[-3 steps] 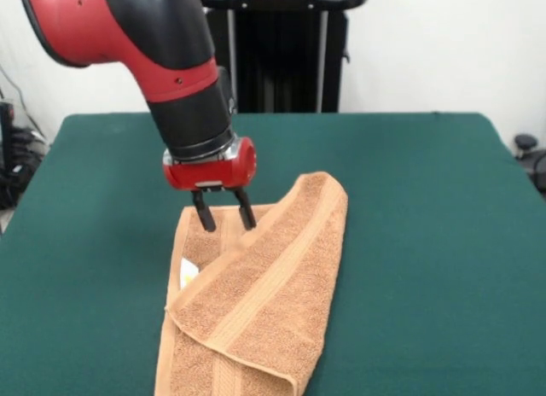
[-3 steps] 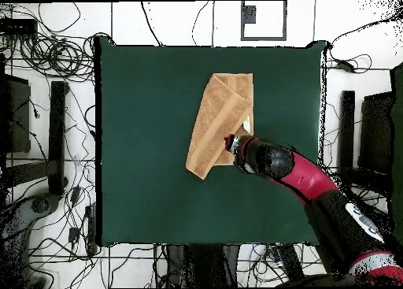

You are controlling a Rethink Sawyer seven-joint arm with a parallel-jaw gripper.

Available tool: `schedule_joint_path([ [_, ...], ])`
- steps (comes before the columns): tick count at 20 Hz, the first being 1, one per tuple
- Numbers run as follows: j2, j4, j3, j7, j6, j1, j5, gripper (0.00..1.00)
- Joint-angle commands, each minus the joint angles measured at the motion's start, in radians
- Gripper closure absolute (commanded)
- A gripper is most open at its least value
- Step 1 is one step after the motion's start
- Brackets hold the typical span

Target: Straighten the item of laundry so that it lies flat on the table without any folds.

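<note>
One towel (image 1: 256,302) – folded over | one tool (image 1: 223,215) – fingers apart

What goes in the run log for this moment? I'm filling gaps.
towel: folded over diagonally, not flat | gripper: open, at towel's far edge | table: green

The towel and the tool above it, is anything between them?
Nothing in the front view: the tool, open, hangs just over the towel, its tips close to the cloth with only a thin gap, if any.

dark green table (image 1: 426,242) with folded orange-tan towel (image 1: 256,311)
</note>
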Motion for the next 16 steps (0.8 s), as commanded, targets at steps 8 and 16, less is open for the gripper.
schedule_joint_path([
  [8,0.056,-0.080,0.121,0.044,0.156,0.033,0.043,0.00],
  [16,0.064,-0.090,0.122,0.025,0.150,0.022,0.022,0.00],
])
